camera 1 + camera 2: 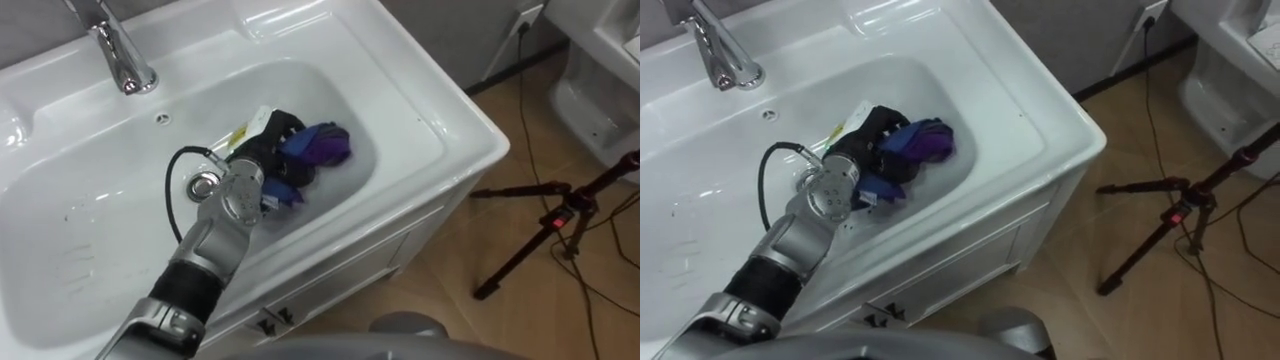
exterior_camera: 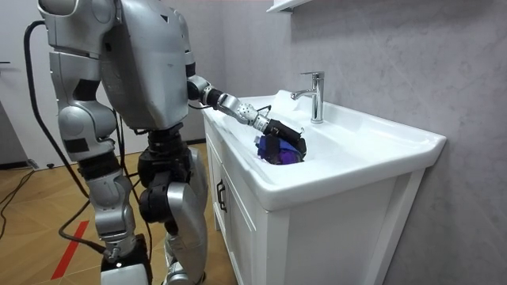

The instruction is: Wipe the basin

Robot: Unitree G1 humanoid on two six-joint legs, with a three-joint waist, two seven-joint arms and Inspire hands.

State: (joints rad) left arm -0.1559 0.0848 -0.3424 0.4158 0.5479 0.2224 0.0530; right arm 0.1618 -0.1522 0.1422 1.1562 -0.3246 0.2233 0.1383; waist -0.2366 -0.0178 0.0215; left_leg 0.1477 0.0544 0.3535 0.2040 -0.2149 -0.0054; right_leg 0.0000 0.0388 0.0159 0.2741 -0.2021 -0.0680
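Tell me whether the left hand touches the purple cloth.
Touching. The left eye view shows the left hand gripping the purple cloth inside the basin.

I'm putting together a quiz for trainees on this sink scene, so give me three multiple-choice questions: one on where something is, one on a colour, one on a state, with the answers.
1. Where is the cloth?
A) in the basin
B) on the floor
C) draped over the faucet

2. What colour is the cloth?
A) yellow
B) purple and blue
C) white

3. How is the left hand?
A) flat and open on the rim
B) curled round the cloth
C) hanging at the robot's side

Answers:
1 A: it lies bunched inside the bowl, beside the drain.
2 B: its folds show purple and blue.
3 B: the dark fingers close on the cloth.
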